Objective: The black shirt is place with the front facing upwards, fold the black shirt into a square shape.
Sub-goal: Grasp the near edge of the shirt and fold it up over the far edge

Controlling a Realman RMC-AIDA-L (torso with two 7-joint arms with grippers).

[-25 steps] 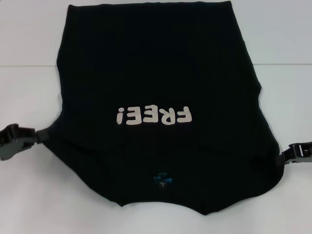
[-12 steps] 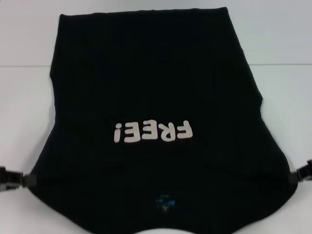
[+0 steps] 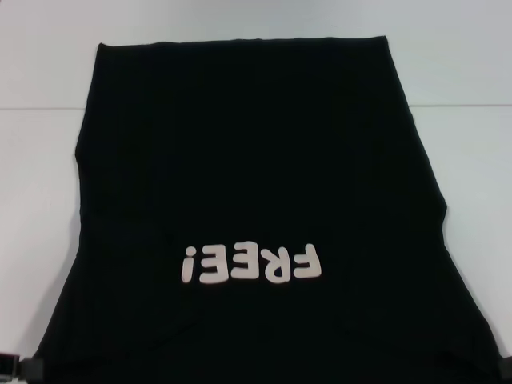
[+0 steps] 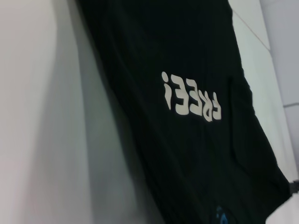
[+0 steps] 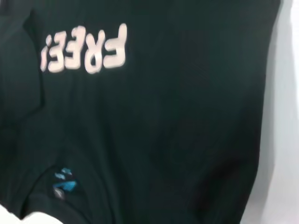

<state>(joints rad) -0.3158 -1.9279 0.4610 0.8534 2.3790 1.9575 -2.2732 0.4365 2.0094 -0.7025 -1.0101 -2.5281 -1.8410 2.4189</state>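
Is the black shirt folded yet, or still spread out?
Spread, unfolded: the black shirt shows one broad panel, "FREE!" lettering fully exposed, no layer doubled over.

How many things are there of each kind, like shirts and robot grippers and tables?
Black shirt: 1
Grippers: 2, only slivers at the head view's lower corners, left gripper and right gripper
White table: 1
Total: 4
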